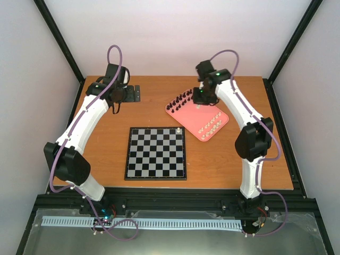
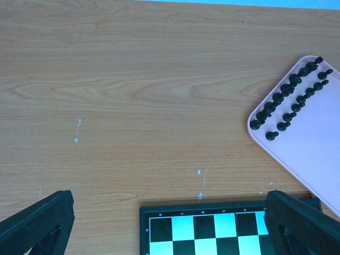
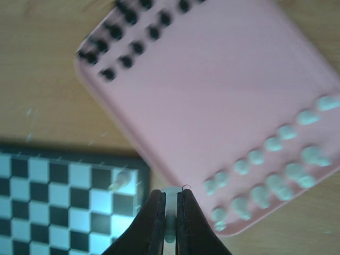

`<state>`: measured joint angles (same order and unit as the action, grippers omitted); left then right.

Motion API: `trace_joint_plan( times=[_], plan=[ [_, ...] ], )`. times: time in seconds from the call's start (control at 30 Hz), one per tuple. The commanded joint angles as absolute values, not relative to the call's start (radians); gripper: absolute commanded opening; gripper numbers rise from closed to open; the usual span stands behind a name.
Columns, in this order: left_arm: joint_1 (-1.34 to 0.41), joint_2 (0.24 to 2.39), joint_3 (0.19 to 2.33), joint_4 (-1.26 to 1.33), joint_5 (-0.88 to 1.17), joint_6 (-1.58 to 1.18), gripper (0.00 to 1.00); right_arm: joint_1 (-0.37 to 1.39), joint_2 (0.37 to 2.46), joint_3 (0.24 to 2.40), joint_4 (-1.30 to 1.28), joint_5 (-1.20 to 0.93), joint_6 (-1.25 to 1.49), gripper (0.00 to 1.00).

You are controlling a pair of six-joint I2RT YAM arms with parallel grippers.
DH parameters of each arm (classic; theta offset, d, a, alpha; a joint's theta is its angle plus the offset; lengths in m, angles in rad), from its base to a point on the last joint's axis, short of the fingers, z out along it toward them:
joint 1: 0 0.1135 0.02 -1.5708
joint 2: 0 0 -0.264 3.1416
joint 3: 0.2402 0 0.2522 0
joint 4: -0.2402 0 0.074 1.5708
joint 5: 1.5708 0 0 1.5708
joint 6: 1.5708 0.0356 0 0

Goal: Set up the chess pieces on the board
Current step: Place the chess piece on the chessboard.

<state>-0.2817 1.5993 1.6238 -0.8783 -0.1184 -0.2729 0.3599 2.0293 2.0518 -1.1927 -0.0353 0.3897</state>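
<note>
Overhead view of a wooden table (image 1: 106, 138), with two robot arms reaching away from the near edge.

Far left: left gripper (image 1: 116, 103), poised above bare wood beyond the board's far left corner. Fingers spread wide in the wrist view, holding nothing.

Centre: board (image 1: 155, 159), lying flat and square to the arms, almost bare. Carries one lone white piece (image 1: 179, 129), upright near the far right corner.

Right of centre: pink tray (image 1: 194, 119), set at an angle, close to that same corner. Two tidy rows of black pieces (image 2: 277, 98) along its far left edge.

Over the tray, near the black rows: right gripper (image 3: 170, 197), pinched almost fully together on a small pale held piece (image 3: 170, 190). Blurred, but most likely one of the white set.

Further right: white pieces (image 3: 256, 156) in two loose rows along the tray's right edge.

Plenty to go wrong on the way to the board:
- **Thin pinch on a tiny figurine:** easy to twist or drop with any jolt.
- **Low travel across the corner:** danger of clipping the lone white piece and knocking it over.
- **Tilted or off-centre release:** a toppled figurine, or one straddling two squares, and crowding for the next placement.
</note>
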Motion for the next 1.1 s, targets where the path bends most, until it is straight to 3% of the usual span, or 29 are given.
trace_joint_plan(
  times=[0.0, 0.2, 1.07],
  plan=[
    [-0.284, 1.563, 1.629, -0.863, -0.124, -0.258, 1.0, 0.456, 1.969, 2.018, -1.258, -0.061, 0.455, 0.03],
    [-0.284, 1.563, 1.642, -0.87, -0.118, -0.255, 1.0, 0.502, 1.938, 1.877, -1.222, -0.109, 0.597, 0.03],
    [-0.284, 1.579, 1.608, -0.872, -0.103, -0.25, 1.0, 0.648, 2.066, 1.765, -1.043, -0.011, 0.649, 0.03]
  ],
)
